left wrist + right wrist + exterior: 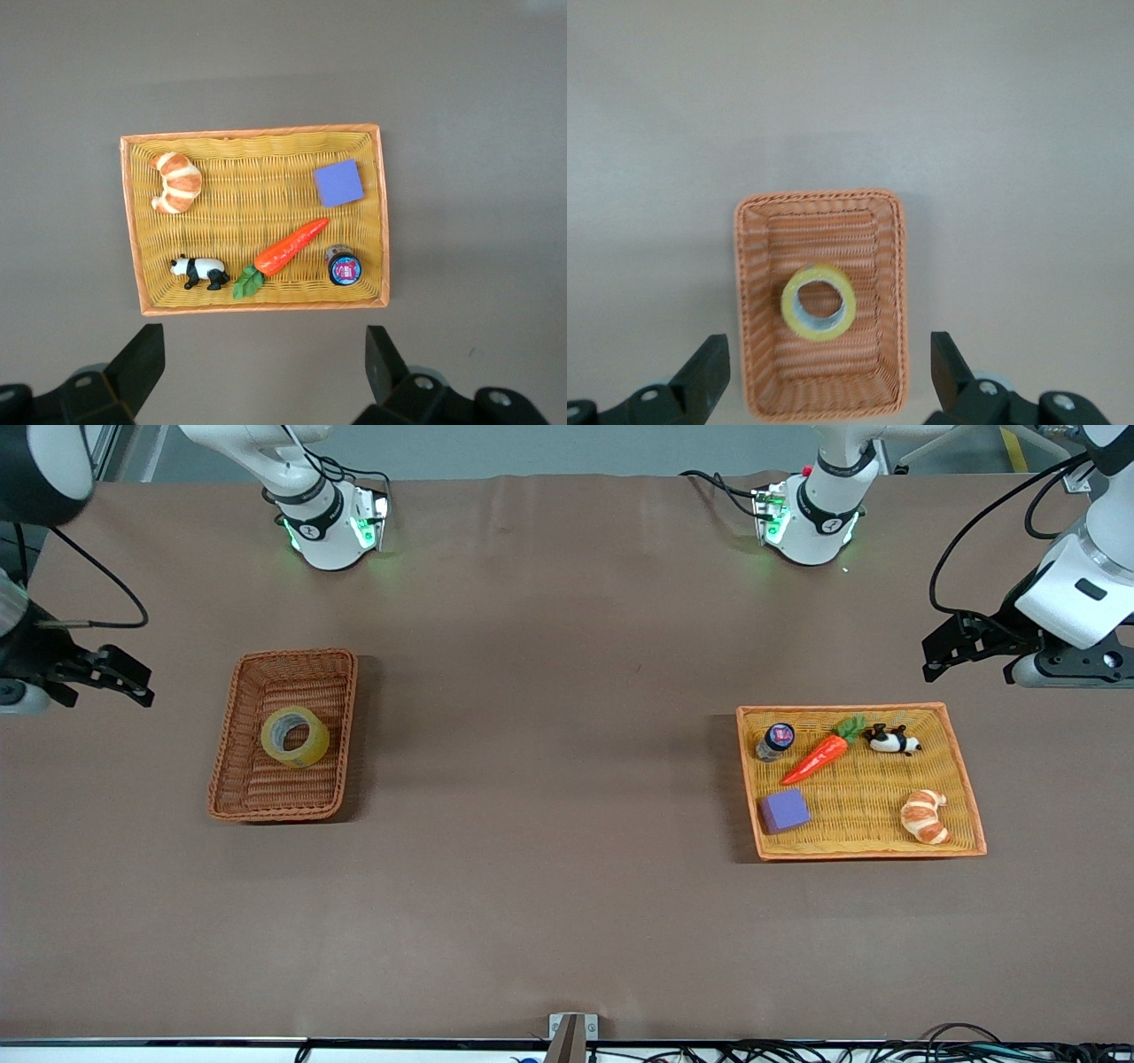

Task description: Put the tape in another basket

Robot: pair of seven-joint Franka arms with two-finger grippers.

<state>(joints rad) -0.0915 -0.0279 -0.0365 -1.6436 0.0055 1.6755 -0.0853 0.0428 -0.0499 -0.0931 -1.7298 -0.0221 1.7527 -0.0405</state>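
Tape, a translucent yellowish roll (295, 737) with a grey inner core, lies flat in the middle of the narrow dark reddish-brown wicker basket (232, 741) with raised sides, which sits on the brown counter (549, 779) toward the right arm's end; the roll touches nothing but the basket floor; the right hand (99, 676) hangs over bare counter at that end, outside the basket, its two black fingers (704, 376) spread wide with nothing between them; the left hand (966, 646) hangs at the left arm's end, over the counter just beside the edge of the wide, shallow orange-yellow woven tray (961, 775) farther from the front camera, its fingers (142, 363) likewise wide apart and empty; in that tray lie an orange toy carrot with green leaves (819, 755), a small black-and-white panda figure (891, 740), a golden-brown croissant (924, 816), a purple square block (785, 810) and a small dark jar with a blue and red printed lid (776, 741); the carrot lies between jar and panda; the block and croissant lie nearer the front camera, well apart from each other.
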